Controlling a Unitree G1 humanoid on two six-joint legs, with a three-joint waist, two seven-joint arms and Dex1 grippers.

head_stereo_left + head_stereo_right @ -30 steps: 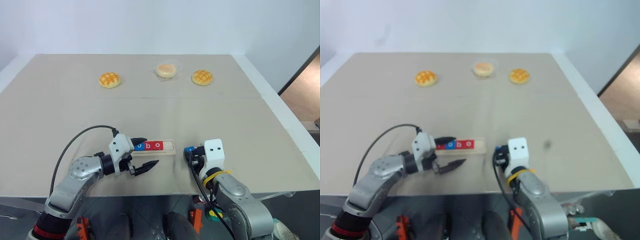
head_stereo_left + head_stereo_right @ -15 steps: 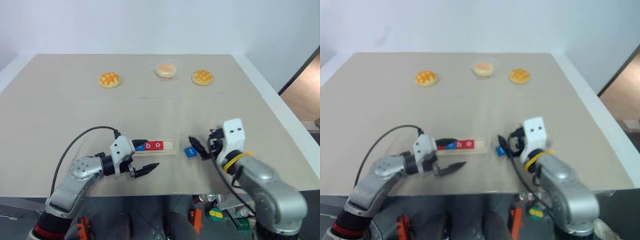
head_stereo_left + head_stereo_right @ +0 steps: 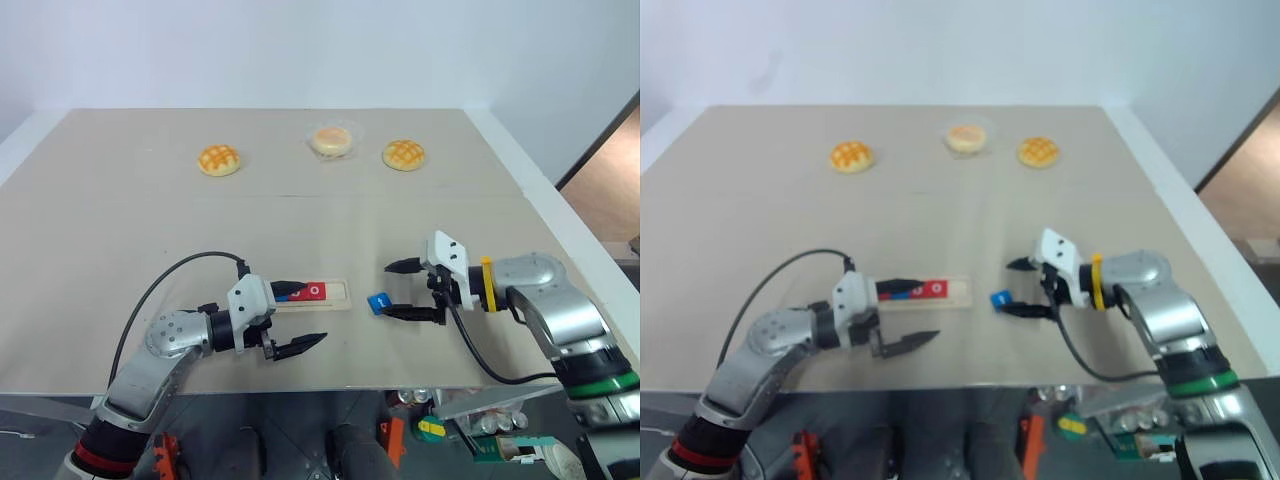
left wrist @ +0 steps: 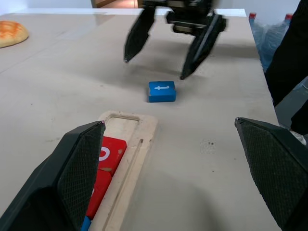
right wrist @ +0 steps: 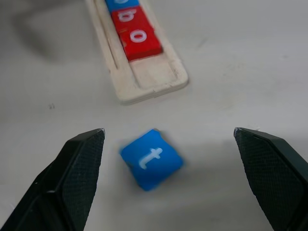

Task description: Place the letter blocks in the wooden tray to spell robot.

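The blue t block (image 5: 151,159) lies flat on the worktop (image 3: 120,230), turned askew, just beside the open end of the wooden tray (image 3: 335,294) and apart from it; no claw touches it. The tray lies along the near part of the worktop; its slot holds a red o block (image 5: 138,37) nearest the empty end, then a red b block (image 5: 126,17), then a blue block (image 5: 115,3) whose letter cannot be read; the last place in the slot, next to the loose t block, is bare wood.

The right claw (image 3: 407,290) hangs over the worktop just beyond the t block on the side away from the tray; its two black fingers are spread wide, one on each side of the block's line, with nothing between them. The left claw (image 3: 297,317) sits at the tray's other end, fingers likewise wide apart and empty; one finger lies over the tray, the other nearer the worktop's front edge.

Three round golden buns (image 3: 219,159) rest in a row far back on the worktop, well apart from the tray.
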